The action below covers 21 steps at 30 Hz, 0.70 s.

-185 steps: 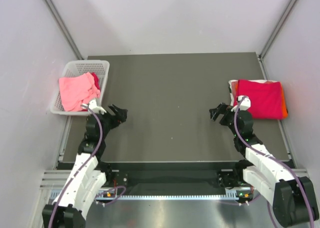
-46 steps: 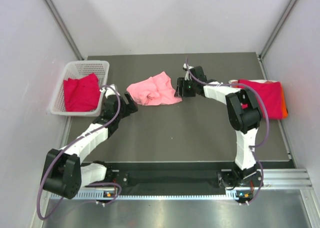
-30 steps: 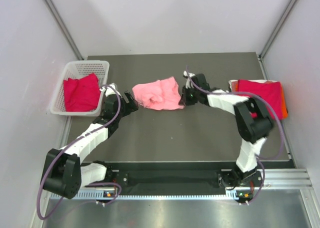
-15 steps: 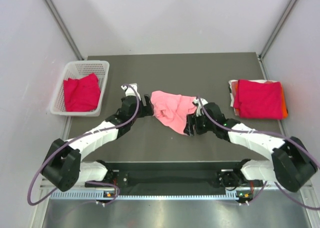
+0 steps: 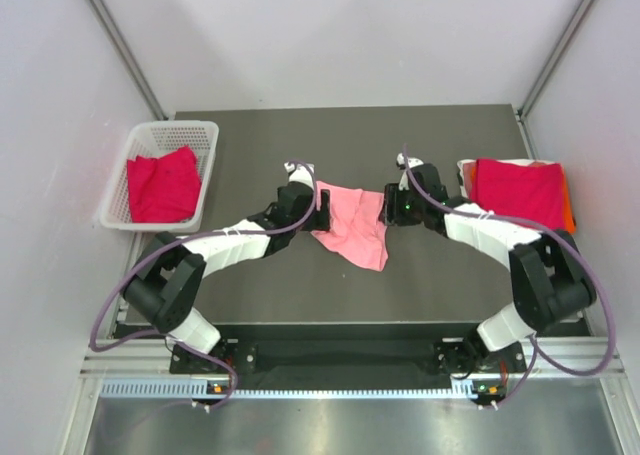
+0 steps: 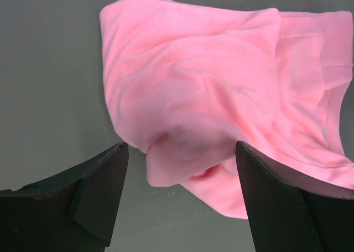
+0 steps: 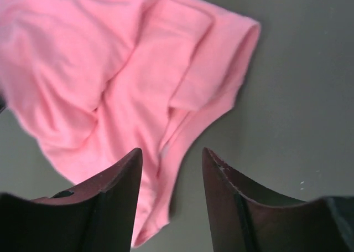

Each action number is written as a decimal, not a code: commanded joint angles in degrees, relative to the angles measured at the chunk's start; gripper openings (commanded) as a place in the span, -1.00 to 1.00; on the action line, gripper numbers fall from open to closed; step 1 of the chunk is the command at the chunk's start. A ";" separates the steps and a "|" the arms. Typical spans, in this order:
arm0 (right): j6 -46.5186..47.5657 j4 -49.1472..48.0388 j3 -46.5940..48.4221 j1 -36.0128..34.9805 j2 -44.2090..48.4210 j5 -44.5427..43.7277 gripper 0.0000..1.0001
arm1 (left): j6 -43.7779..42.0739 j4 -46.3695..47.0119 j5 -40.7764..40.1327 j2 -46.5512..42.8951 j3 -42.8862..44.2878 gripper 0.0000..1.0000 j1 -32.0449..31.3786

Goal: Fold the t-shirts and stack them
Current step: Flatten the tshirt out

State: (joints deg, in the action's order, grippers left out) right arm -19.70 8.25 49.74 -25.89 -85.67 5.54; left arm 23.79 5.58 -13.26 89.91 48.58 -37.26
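1. pink tee (image 5: 352, 233) lies crumpled on the table (image 5: 300, 145), midway between my arms, one lobe trailing toward the near edge. not flat, not folded.
2. left gripper (image 5: 318, 207) sits at the tee's left edge. in the wrist view my fingers (image 6: 94, 191) stand wide apart. a bunched fold lies in the gap, nothing is pinched, and the gripper holds nothing.
3. right gripper (image 5: 392, 207) sits at the tee's right edge, jaws parted less widely. a hem edge runs between them on the table, unclamped, so this one holds nothing either.
4. why here: i judge the grippers flank the tee so each can take one edge and draw the cloth flat. a fold cannot start on a bundle.
5. a crimson tee (image 5: 160, 185) lies in the basket (image 5: 170, 130) at far left, well apart from the work.
6. the stack is at far right: a folded crimson tee (image 5: 520, 197) on top, with an orange edge (image 5: 568, 213) and a white edge (image 5: 464, 175) showing beneath. i judge it sits aside so the middle serves for folding.
7. progress, by my reading: spreading is the step in hand. folding and stacking of this tee are not yet done.
8. risk: layers overlap in both wrist views, so a pinch may catch two layers and leave the tee twisted.
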 commanded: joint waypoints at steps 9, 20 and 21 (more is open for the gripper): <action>-2.53 -2.36 10.55 6.20 -13.20 7.73 -0.27 | -0.85 1.19 -4.67 -1.14 1.26 0.64 -0.36; -3.76 -2.19 13.90 6.73 -18.74 4.48 -0.52 | 0.73 -0.49 -9.24 -3.16 0.38 0.62 -0.36; -3.85 -2.10 13.90 6.82 -18.83 3.96 -0.51 | 0.82 -0.49 -9.50 -3.77 0.12 0.62 -0.28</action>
State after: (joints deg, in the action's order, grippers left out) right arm -22.63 7.18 60.93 -19.66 -103.98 11.38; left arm 24.08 4.64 -20.23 89.58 48.71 -37.58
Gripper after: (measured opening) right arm 0.245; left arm 0.813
